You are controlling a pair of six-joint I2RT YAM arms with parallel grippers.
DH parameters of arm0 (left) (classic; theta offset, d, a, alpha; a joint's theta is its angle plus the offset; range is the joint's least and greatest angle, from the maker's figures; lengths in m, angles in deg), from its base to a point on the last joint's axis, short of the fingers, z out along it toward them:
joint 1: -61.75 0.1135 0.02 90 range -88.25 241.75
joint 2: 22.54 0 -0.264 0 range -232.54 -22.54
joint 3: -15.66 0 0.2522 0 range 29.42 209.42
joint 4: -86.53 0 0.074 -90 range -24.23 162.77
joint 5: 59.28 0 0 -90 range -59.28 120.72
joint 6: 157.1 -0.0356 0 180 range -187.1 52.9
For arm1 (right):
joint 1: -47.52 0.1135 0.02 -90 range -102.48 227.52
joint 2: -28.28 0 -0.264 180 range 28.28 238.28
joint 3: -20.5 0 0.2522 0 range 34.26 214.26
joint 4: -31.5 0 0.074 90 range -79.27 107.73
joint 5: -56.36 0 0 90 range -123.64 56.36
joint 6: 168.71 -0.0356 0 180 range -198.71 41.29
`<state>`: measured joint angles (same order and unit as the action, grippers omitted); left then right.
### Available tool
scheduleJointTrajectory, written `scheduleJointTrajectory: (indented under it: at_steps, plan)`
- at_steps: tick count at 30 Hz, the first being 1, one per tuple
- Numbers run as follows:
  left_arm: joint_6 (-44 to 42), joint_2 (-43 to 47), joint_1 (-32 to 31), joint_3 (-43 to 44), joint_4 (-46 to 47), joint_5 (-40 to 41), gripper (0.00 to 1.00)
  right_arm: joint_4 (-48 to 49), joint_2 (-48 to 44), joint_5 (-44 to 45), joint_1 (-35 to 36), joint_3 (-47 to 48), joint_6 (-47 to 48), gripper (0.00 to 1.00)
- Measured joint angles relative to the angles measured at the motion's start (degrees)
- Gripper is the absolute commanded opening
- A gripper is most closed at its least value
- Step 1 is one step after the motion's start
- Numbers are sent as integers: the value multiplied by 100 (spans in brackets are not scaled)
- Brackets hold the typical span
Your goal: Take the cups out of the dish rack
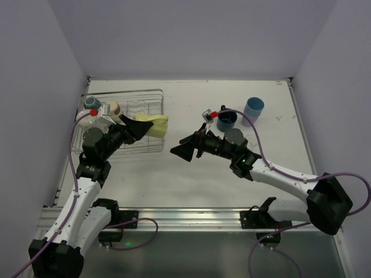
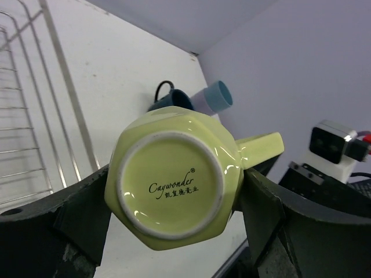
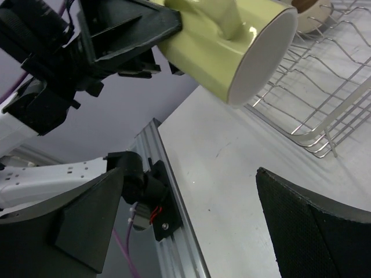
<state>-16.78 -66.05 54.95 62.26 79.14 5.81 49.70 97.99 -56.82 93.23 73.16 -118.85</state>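
My left gripper is shut on a pale yellow mug and holds it tilted above the right edge of the silver wire dish rack. In the left wrist view the mug's base faces the camera, with a finger on each side. My right gripper is open and empty, just right of the mug and pointing at it. The right wrist view shows the mug above the rack's corner. A dark teal mug and a light blue tumbler stand on the table.
A grey-teal cup and a tan cup sit at the rack's left end; the tan one also shows in the right wrist view. The metal rail runs along the near table edge. Walls enclose the table on three sides.
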Motion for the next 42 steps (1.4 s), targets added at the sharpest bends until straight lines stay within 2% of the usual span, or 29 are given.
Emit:
scheduleJointTrajectory:
  at_steps: [3,5,12,16,17,21,24,25,26,27,28,30,31,33,36,39,42]
  plan:
    - [391,-66,-319,-90,433,-44,0,155,208,240,24,46,-42,98]
    - [608,-76,-457,-138,671,-81,0,247,310,378,26,118,-48,95]
    - [1091,7,-608,-339,1281,-275,0,479,417,772,37,339,-85,84]
    - [1276,131,-654,-564,1438,-328,0,599,450,850,114,481,-83,72]
    - [1316,153,-673,-619,1458,-339,0,643,490,855,149,535,-83,63]
    - [1423,160,-728,-798,1648,-361,1,715,780,872,365,809,-127,57]
    - [1513,192,-765,-852,1808,-369,18,852,997,870,492,846,-214,47]
    - [1521,214,-787,-866,1853,-385,30,962,1067,866,525,844,-282,44]
    - [1530,249,-796,-879,1884,-374,37,1078,1117,846,546,841,-358,41]
    - [1547,286,-793,-890,1902,-339,45,1220,1141,826,562,817,-431,28]
    - [1598,328,-793,-896,1943,-326,64,1370,1147,807,566,774,-485,19]
    - [1853,393,-796,-896,2061,-365,81,1786,1150,651,590,673,-726,0]
    - [1980,415,-800,-896,2124,-400,93,2009,1143,575,612,651,-791,0]
    - [1853,448,-815,-850,2096,-450,100,2153,1088,570,638,636,-767,0]
    - [1102,411,-835,-520,1287,-463,100,1751,922,686,610,599,-616,0]
    - [35,374,-861,105,48,-269,100,1043,647,791,555,608,-332,0]
    - [-933,501,-855,619,-715,133,100,-37,337,927,289,619,-7,0]
